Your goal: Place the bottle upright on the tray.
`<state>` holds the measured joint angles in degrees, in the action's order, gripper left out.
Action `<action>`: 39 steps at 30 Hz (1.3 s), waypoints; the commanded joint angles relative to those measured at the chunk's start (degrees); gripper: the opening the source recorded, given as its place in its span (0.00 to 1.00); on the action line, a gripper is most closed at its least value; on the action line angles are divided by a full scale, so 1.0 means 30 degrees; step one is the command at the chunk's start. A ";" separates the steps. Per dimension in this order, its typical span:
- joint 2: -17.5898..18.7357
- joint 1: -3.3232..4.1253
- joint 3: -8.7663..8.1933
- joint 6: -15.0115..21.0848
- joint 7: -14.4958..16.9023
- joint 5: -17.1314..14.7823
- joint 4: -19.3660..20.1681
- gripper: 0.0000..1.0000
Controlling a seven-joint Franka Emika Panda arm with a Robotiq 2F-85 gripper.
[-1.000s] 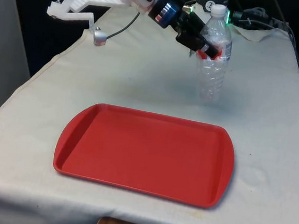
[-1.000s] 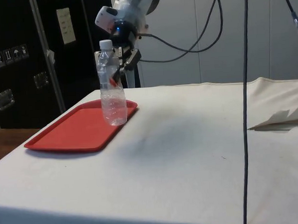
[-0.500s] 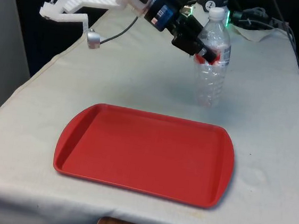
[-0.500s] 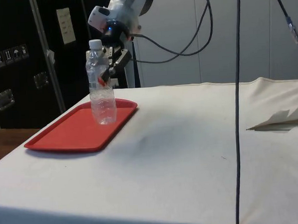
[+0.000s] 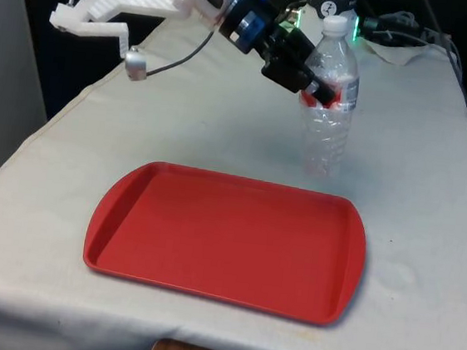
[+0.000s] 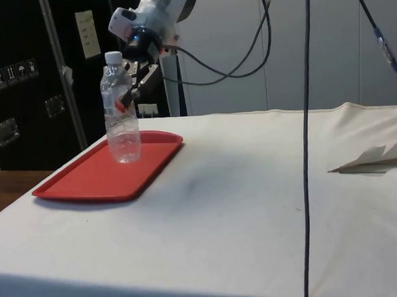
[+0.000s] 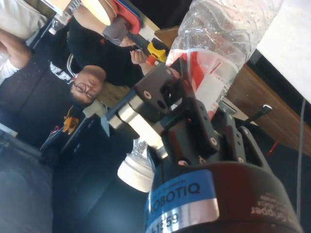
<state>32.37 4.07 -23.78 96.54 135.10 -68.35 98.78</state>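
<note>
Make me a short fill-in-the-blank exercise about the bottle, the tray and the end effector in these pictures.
1. The tray is coloured ____.
2. The end effector grips the clear plastic ____ around its red-and-white label.
3. The bottle is held ____, cap on top.
4. The bottle's cap is coloured ____.

Missing words: red; bottle; upright; white

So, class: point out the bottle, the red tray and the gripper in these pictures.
bottle (image 5: pixel 324 143): front view, on its clear ribbed lower body.
red tray (image 5: pixel 227 233): front view, on its bare flat floor.
gripper (image 5: pixel 319 89): front view, between its fingertips, at the bottle's label.
</note>
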 commanded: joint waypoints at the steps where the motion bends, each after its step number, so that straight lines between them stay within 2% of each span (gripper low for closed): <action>1: 0.0229 -0.0095 0.0057 -0.0134 -0.0191 -0.0095 -0.0363 0.34; 7: 0.0802 -0.0134 0.0057 -0.0153 -0.0497 -0.0573 -0.1203 0.34; 8: 0.0668 -0.0057 0.0000 0.0000 -0.0344 -0.0554 -0.0974 0.34; 9: 0.0879 -0.0153 0.0038 -0.0153 -0.0535 -0.0630 -0.1318 0.34; 15: 0.1528 -0.0210 0.0057 -0.0191 -0.0879 -0.1146 -0.2292 0.34; 17: 0.1528 -0.0115 0.0000 -0.0038 -0.0802 -0.1241 -0.2254 0.34; 18: 0.1719 -0.0229 0.0038 -0.0229 -0.0974 -0.1280 -0.2578 0.34; 20: 0.2005 -0.0248 0.0038 -0.0286 -0.1184 -0.1451 -0.2998 0.34; 25: 0.2120 -0.0210 -0.0038 -0.0306 -0.1184 -0.1471 -0.3151 0.34; 32: 0.2750 -0.0172 -0.0057 -0.0191 -0.1623 -0.1356 -0.4049 0.34; 33: 0.2559 -0.0210 -0.0038 -0.0248 -0.1432 -0.1471 -0.3782 0.34; 35: 0.2998 -0.0134 -0.0115 -0.0115 -0.1738 -0.1299 -0.4431 0.34; 39: 0.3380 -0.0057 -0.0191 0.0019 -0.1910 -0.1184 -0.4908 0.34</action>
<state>42.23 3.55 -24.06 96.14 129.95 -72.48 84.45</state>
